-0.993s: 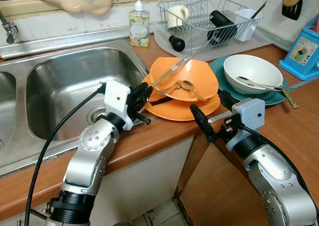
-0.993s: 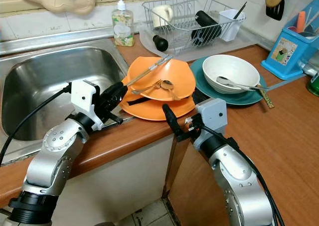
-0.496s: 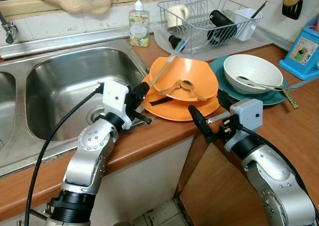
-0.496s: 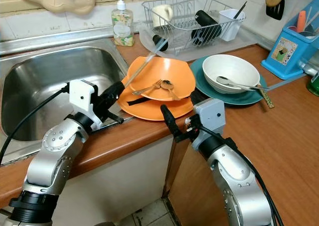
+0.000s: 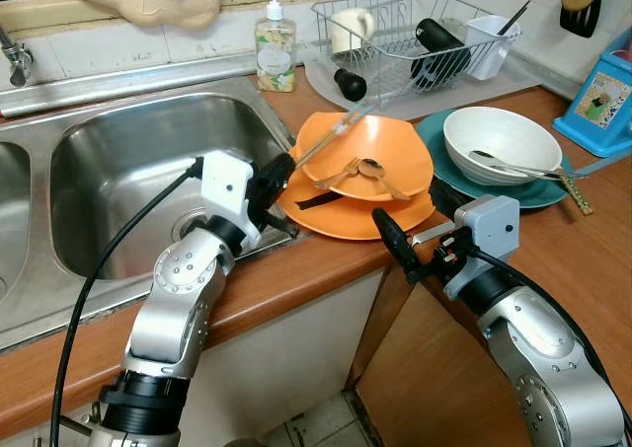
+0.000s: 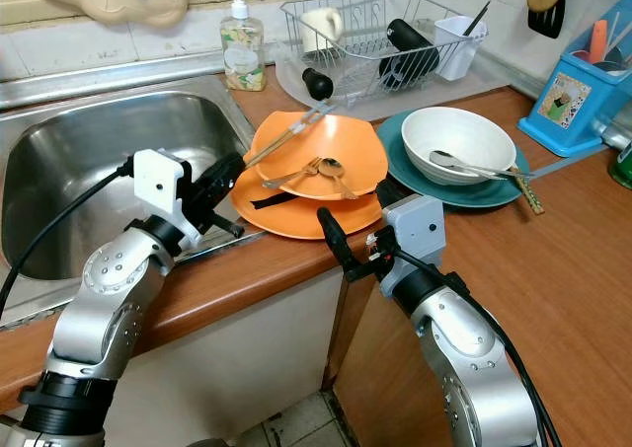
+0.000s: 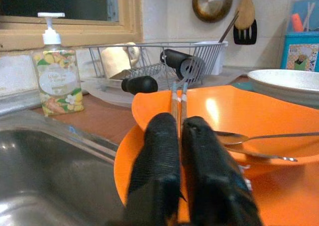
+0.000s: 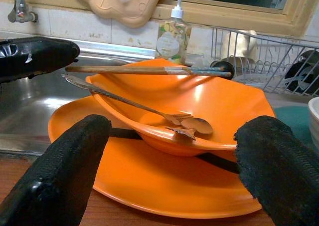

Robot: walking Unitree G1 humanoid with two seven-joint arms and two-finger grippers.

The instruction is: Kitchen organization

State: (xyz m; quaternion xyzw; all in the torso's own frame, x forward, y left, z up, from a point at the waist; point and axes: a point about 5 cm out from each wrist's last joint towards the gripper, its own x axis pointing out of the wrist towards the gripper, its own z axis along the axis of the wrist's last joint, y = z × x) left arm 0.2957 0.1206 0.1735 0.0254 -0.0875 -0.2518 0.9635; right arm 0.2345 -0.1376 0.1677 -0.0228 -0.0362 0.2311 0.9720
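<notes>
Left pincer (image 5: 277, 177) clenched on the chopsticks (image 5: 328, 138), tips over the orange bowl (image 5: 390, 151) on the worktop (image 5: 296, 274); right pincer (image 8: 169, 171) spread, empty; advise keeping grip firm, lifting clear of bowl rim before swinging sinkward.

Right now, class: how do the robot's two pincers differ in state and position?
The left pincer is shut on the chopsticks, while the right pincer is open and holds nothing. The left pincer sits at the sink-side edge of the orange plate, angled up over the orange bowl; the right pincer waits at the counter's front edge, facing the plate. Both have black fingers.
</notes>
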